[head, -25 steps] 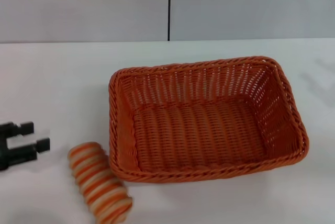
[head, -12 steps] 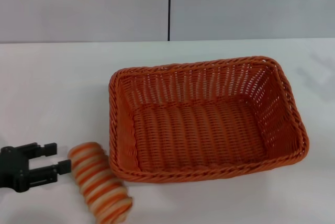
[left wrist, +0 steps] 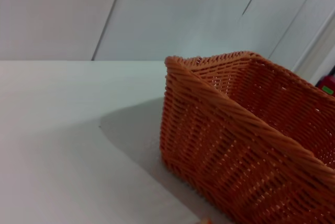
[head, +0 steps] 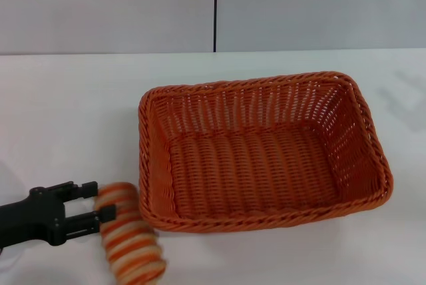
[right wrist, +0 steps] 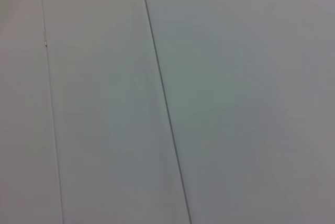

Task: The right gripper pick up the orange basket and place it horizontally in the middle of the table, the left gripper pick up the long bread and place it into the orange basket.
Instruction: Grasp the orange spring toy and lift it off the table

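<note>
Left gripper (head: 100,203) has its jaws spread wide, tips at the long bread's (head: 130,240) far end, orange basket (head: 259,152) just beyond. Looks off-centre, so closing might roll it across the counter (head: 73,112).

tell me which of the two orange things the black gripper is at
The long bread, the small striped loaf lying on the table outside the orange basket. The left gripper has its open fingers at the loaf's far end; the big woven basket goes untouched.
</note>
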`<move>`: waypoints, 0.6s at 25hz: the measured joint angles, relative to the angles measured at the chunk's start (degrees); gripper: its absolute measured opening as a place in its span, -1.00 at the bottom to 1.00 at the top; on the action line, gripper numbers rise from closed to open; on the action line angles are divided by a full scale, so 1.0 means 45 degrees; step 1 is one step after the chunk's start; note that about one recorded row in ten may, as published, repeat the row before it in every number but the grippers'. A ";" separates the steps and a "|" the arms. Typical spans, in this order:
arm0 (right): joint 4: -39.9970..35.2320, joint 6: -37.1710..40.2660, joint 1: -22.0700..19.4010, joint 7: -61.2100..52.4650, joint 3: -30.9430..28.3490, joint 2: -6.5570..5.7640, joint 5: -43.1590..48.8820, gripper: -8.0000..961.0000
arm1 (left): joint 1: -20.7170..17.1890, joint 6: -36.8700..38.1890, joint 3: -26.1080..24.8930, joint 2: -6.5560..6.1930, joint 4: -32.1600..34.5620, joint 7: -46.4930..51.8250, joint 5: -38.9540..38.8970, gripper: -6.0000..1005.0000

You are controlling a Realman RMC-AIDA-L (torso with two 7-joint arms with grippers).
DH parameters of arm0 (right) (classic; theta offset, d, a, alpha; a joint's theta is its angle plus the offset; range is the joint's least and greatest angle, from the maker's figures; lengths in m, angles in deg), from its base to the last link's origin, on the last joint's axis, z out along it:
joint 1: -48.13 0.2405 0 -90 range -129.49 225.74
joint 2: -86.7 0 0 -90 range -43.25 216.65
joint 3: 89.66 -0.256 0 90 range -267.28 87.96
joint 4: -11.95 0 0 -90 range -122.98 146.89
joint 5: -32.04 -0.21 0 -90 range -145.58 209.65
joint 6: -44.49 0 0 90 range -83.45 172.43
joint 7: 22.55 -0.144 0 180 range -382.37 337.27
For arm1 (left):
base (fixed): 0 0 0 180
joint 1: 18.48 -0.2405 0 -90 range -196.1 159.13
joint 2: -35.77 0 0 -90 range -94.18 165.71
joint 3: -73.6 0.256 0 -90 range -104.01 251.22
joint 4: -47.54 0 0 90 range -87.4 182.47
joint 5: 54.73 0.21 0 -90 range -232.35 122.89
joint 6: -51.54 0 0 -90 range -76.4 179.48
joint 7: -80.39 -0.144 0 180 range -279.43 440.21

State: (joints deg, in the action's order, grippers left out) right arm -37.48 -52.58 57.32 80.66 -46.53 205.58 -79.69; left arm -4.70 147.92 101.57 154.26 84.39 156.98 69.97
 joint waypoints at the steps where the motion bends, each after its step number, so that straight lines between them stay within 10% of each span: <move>1: 0.0008 0.0000 -0.0014 0.0001 -0.0002 0.0000 0.0008 0.29 | 0.0036 -0.0079 0.0024 0.0005 -0.0159 -0.0097 0.0000 0.42; 15: 0.0011 -0.0060 -0.0090 0.0014 -0.0116 -0.0033 0.0044 0.29 | 0.0144 -0.0040 0.0158 -0.0061 -0.0576 -0.0517 0.0091 0.42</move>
State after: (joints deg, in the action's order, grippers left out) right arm -37.43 -52.85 56.92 80.72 -47.05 205.43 -79.49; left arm -4.05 147.74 102.28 153.99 81.79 154.65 70.38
